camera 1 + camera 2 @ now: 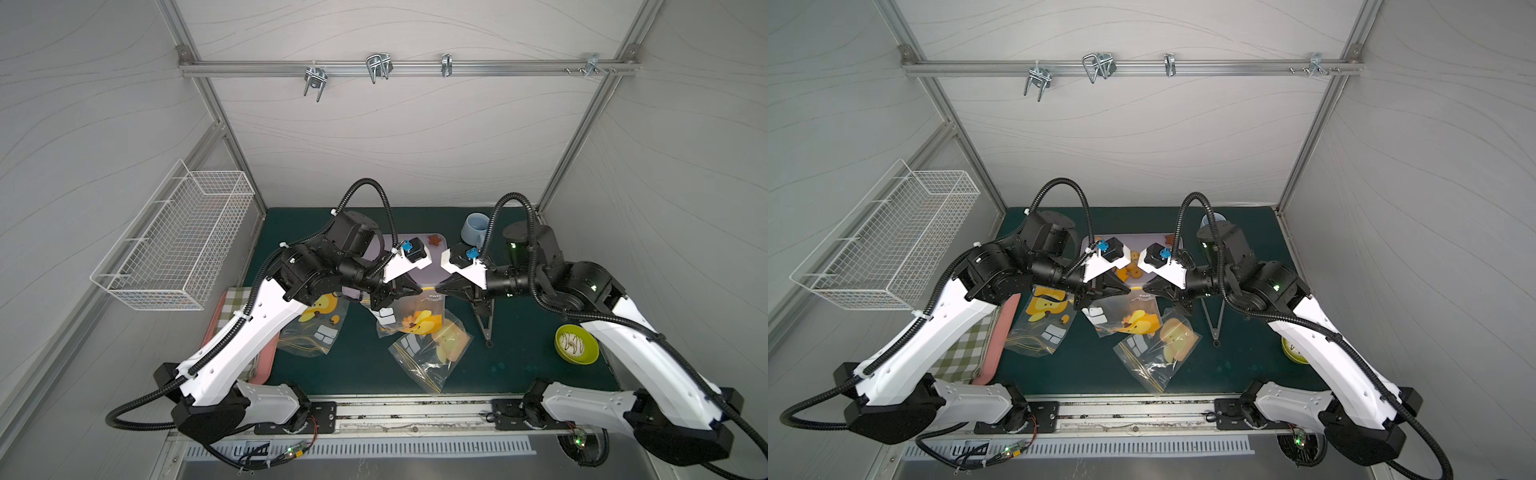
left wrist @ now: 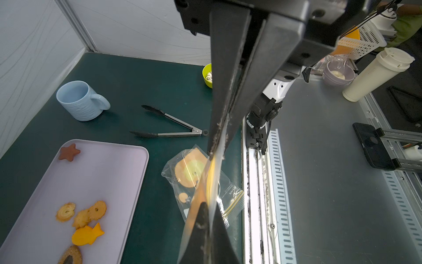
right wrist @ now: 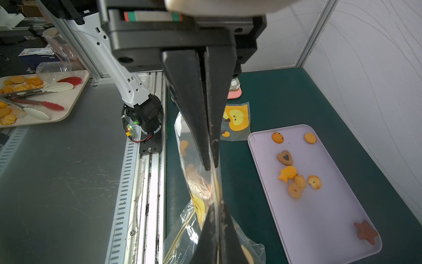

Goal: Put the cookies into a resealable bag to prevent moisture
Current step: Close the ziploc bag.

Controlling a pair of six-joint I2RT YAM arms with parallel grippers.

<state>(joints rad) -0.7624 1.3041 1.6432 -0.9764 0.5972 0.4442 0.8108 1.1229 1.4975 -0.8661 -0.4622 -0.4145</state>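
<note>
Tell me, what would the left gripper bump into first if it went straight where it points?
Probably the right gripper: the left gripper points straight at it, tips almost meeting, both pinching the same bag edge.

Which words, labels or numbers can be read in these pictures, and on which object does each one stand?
"PAT": first letters of a word printed on the held bag; the rest is unreadable.
Small print on the flat bag: too blurred to read.
No other text is legible.
</note>
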